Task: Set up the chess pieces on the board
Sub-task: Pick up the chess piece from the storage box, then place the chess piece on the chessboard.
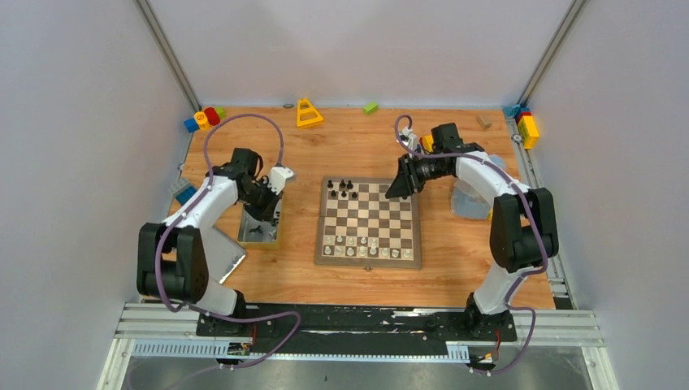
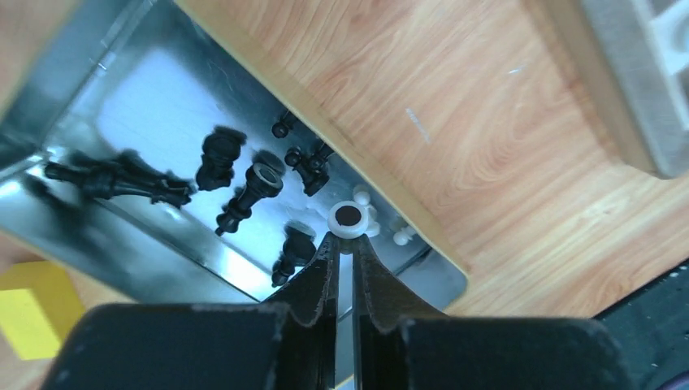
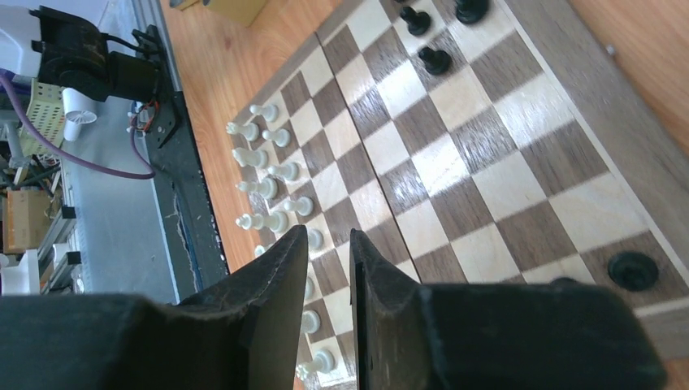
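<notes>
A wooden table [image 1: 455, 146] is walled in on three sides. Its widest bare stretches lie between the board and the far edge at 12 o'clock, and to the board's 3 o'clock. Toy blocks [image 1: 308, 113] are scattered along the far edge from 10 to 2 o'clock.

The board [image 1: 370, 221] lies flat at the centre, its edges roughly square to the table and bare wood all round it. The middle ranks are unoccupied. White pieces [image 1: 361, 248] stand upright along the two near ranks at 6 o'clock. A few black pieces [image 1: 341, 188] stand upright at the far left, at 11 o'clock.

An open metal tin [image 1: 256, 236] sits at the board's 9 o'clock, well apart from it. In the left wrist view several black pieces [image 2: 114, 180] lie on their sides on its floor. The longest lies 9 to 3 o'clock, and another [image 2: 248, 195] runs 1 to 7.

The left gripper [image 1: 264, 213] reaches into the tin, its jaws nearly closed with only a slit between them. A white piece [image 2: 347, 218] sits right at the fingertips, its round felt base facing the camera. Whether it is gripped cannot be told.

The right gripper [image 1: 400, 188] hovers over the board's far right corner at 1 o'clock. Its jaws are a narrow gap apart and hold nothing. One black piece [image 3: 634, 270] stands upright on the corner square beside it.
</notes>
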### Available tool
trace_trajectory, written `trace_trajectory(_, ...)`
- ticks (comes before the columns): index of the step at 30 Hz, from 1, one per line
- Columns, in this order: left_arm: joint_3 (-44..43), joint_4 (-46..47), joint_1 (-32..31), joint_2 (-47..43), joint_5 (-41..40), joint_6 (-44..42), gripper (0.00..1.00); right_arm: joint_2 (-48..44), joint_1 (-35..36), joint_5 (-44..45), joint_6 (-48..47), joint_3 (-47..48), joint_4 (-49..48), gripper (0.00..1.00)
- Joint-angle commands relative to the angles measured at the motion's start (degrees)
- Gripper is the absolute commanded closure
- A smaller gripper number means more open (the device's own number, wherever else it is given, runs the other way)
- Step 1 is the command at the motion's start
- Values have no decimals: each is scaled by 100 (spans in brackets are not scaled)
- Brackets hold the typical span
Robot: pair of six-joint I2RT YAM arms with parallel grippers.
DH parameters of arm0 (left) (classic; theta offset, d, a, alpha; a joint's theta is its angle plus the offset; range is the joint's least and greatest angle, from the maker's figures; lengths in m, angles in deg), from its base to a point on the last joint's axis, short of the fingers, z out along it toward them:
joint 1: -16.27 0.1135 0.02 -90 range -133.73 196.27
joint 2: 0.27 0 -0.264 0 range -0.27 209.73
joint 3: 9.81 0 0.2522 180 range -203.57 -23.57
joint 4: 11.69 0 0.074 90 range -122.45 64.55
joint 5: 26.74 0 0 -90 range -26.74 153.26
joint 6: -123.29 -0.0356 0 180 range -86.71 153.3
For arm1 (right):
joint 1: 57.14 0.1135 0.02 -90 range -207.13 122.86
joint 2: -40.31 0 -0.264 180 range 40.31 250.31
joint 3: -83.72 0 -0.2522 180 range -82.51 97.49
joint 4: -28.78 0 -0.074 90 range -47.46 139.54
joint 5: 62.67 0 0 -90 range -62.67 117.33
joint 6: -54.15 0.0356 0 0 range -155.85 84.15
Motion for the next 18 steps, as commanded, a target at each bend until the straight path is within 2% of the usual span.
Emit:
trace_trajectory(1,-584,-288,-179,-740,624,-304,88,-124,266,-476,92,557,52,73)
trace_trajectory(7,-1348,-422,-1111,-825,820,-235,86,281,609,-958,455,1200,52,72)
trace_trajectory(12,-1960,-299,-1979,-478,817,-76,86,642,894,-1301,981,1632,-72,68)
trace_trajectory(14,-2123,-279,-2251,-321,780,-64,86,756,929,-1433,1262,1732,-221,64)
trace_trajectory(18,-2389,-182,-2649,-77,717,23,87,966,952,-1709,1873,1757,-585,63)
